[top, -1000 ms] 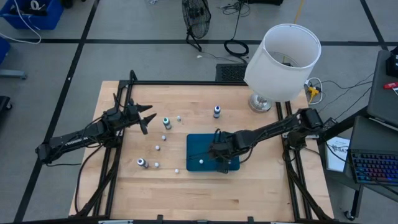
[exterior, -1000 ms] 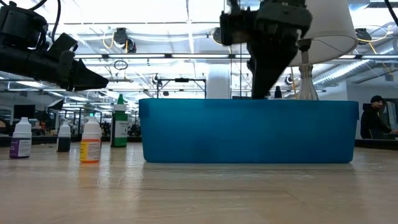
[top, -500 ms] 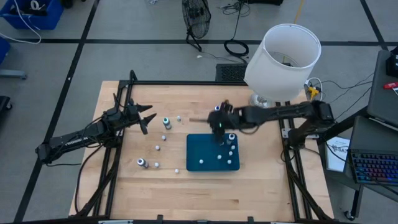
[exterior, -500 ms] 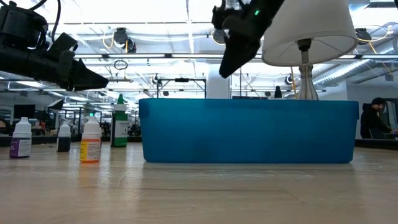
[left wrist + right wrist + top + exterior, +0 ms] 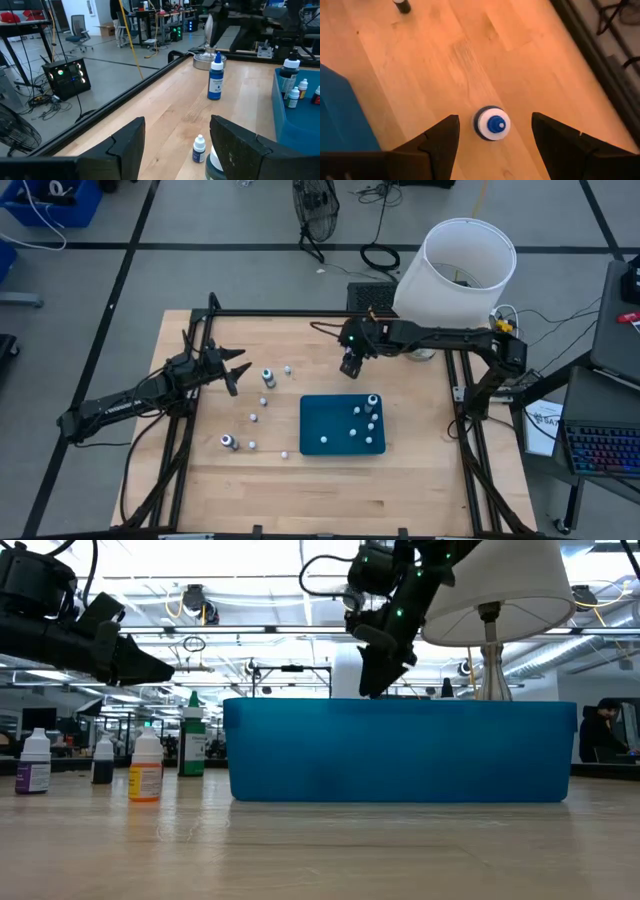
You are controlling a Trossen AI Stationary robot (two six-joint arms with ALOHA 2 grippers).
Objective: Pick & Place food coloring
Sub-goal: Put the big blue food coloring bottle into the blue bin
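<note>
Bottle — upright, blue-capped, white-collared

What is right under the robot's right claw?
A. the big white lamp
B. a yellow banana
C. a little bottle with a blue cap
C. In the right wrist view the open right claw hangs straight over the blue-capped bottle, which stands upright on the wooden table, outside the blue tray.

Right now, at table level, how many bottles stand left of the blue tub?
4: purple-labelled bottle farthest left, dark bottle, orange-labelled bottle, then green-capped bottle nearest the tub. More may hide behind it.
</note>
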